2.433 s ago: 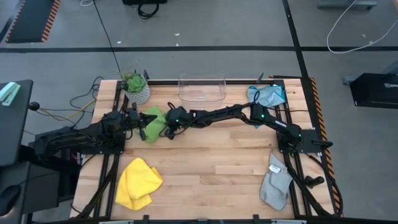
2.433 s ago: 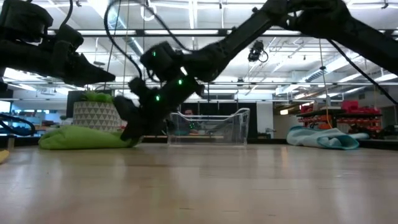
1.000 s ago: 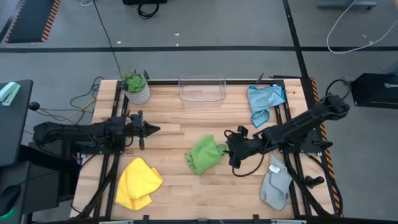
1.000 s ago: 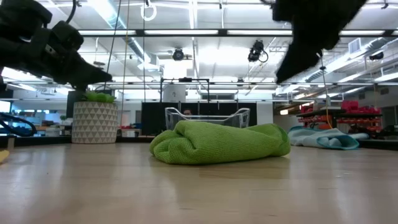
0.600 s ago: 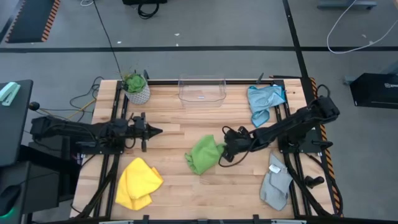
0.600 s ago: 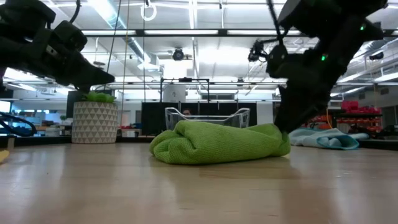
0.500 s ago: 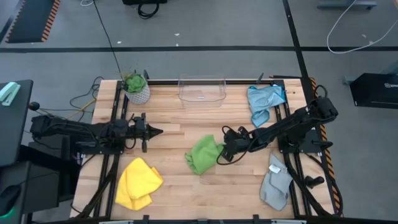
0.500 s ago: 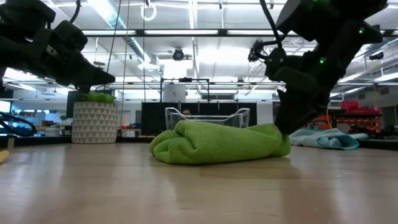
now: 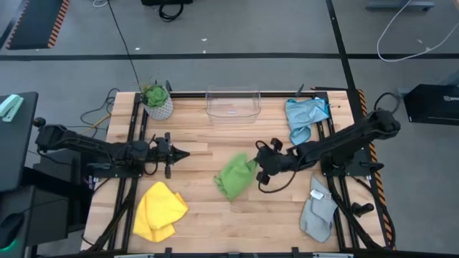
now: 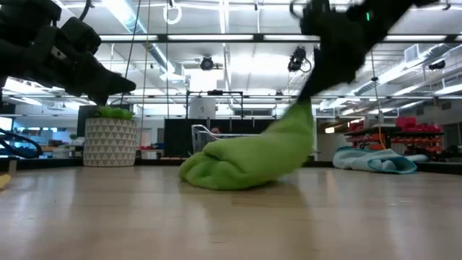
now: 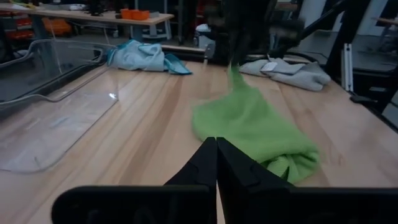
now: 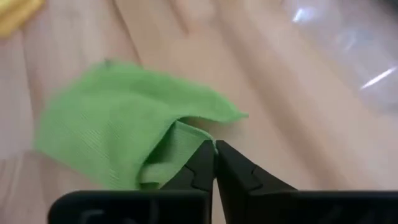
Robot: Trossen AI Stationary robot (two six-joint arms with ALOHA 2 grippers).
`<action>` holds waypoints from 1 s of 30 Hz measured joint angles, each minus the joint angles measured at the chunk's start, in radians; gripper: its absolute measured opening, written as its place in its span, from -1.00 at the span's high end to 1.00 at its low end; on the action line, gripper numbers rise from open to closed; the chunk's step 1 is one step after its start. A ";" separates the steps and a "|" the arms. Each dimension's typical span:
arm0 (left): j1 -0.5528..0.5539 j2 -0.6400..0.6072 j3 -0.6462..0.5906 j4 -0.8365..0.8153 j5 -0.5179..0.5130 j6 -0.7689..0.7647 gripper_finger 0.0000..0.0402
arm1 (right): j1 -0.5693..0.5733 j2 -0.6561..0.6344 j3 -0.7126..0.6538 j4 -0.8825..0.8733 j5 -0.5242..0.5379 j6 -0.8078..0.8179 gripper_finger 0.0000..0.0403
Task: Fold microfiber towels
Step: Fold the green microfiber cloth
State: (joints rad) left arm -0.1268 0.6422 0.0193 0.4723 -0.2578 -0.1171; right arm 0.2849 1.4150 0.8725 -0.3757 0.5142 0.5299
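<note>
The green towel (image 9: 234,177) is lying mid-table, 1 corner pulled up off the wood. The yellow towel (image 9: 158,211), light blue towel (image 9: 304,115) and grey towel (image 9: 316,210) are lying crumpled near the table's edges.

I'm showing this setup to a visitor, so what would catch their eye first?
The bright green towel at mid-table, one corner pinched and lifted by the right tool while the rest drags on the wood. Next, the yellow towel crumpled at the near left, with the left tool waiting shut beyond it.
</note>
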 joint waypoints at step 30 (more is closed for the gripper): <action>-0.201 0.417 0.180 0.161 -0.100 0.085 0.69 | 0.201 0.316 0.539 -0.235 0.161 -0.268 0.96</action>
State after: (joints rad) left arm -0.3277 1.0592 0.1994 0.6330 -0.3573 -0.0317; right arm 0.4860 1.7306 1.4118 -0.6104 0.6752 0.2624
